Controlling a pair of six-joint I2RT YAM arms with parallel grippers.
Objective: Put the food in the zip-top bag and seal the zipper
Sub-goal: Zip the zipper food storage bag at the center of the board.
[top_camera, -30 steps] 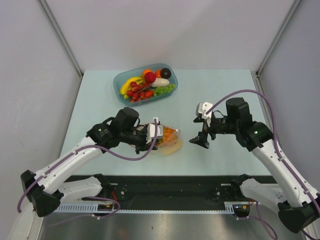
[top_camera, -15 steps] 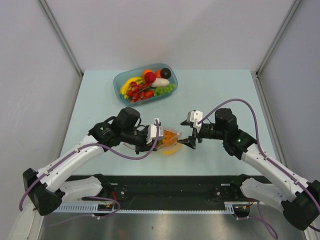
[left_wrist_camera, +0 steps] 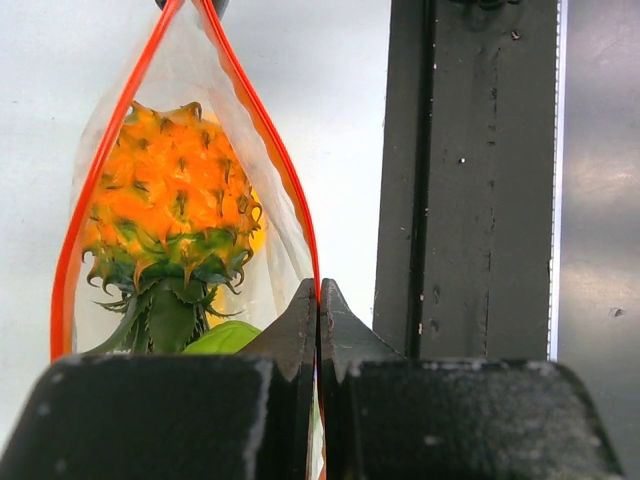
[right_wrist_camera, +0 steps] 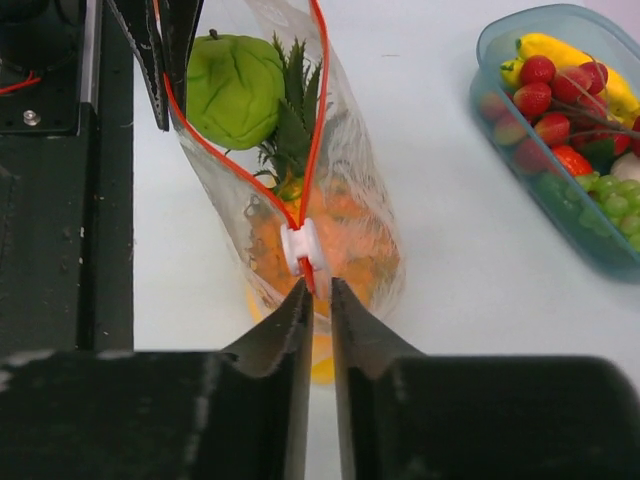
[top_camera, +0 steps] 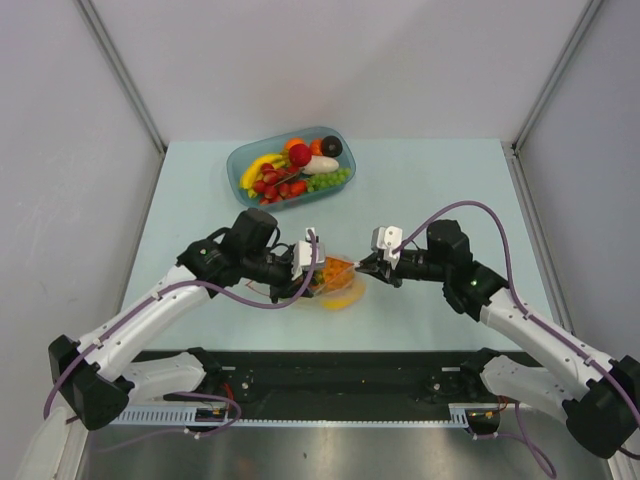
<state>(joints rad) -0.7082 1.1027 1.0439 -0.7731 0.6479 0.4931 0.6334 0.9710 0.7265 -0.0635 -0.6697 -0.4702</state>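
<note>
The clear zip-top bag (top_camera: 338, 284) lies mid-table between both arms, its mouth gaping. Inside show a pineapple (left_wrist_camera: 170, 215), a green leafy piece (right_wrist_camera: 235, 88) and orange-yellow pieces. My left gripper (left_wrist_camera: 318, 290) is shut on the red-orange zipper (left_wrist_camera: 285, 165) at one end of the mouth. My right gripper (right_wrist_camera: 318, 287) has closed on the zipper's other end, just below the white slider (right_wrist_camera: 301, 247); only a narrow slit remains between its jaws. From above, the left gripper (top_camera: 303, 272) and the right gripper (top_camera: 363, 268) flank the bag.
A teal-blue oval tray (top_camera: 233, 168) at the table's back holds more food (top_camera: 295, 172): red berries, grapes, a yellow piece. It shows at the right in the right wrist view (right_wrist_camera: 492, 100). The black base rail (left_wrist_camera: 470, 180) runs along the near edge.
The right arm swung left from open table to the bag's right end, and its wide jaws closed down on the zipper's end. The left gripper kept its hold, shifting slightly.
</note>
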